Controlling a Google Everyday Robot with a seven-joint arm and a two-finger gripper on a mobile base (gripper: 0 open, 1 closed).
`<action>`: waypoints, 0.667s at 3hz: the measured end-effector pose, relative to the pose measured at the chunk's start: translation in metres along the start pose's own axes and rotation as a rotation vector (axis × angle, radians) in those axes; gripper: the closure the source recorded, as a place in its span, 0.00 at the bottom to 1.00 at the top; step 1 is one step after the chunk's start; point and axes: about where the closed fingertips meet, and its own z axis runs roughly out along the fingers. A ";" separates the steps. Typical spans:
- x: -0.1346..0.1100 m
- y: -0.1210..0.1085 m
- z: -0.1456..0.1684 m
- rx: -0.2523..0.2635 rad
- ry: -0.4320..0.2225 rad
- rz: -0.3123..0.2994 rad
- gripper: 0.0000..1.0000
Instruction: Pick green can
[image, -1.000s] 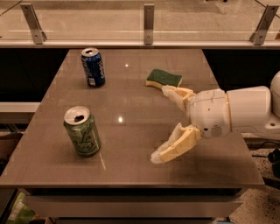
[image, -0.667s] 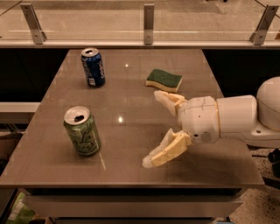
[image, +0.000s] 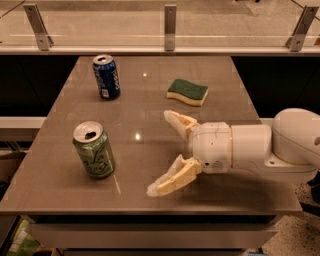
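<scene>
The green can (image: 94, 149) stands upright on the front left of the brown table (image: 60, 125); it is light green with dark lettering and a silver top with an open pull-tab hole. My gripper (image: 159, 152) comes in from the right on a white arm, low over the table, to the right of the can with a clear gap between them. Its two cream fingers (image: 172, 178) are spread wide apart and hold nothing, pointing left toward the can.
A dark blue can (image: 106, 76) stands upright at the back left. A green-and-yellow sponge (image: 187, 92) lies at the back middle, just beyond the gripper. A glass railing with metal posts (image: 170, 20) runs behind the table. The table's front edge is close below the gripper.
The gripper and arm have moved left across the table toward the green can. The fingers stay spread. The cans and sponge have not moved.
</scene>
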 end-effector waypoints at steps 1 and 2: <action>-0.001 0.003 0.015 0.001 -0.038 0.004 0.00; -0.006 0.003 0.024 0.016 -0.051 -0.004 0.00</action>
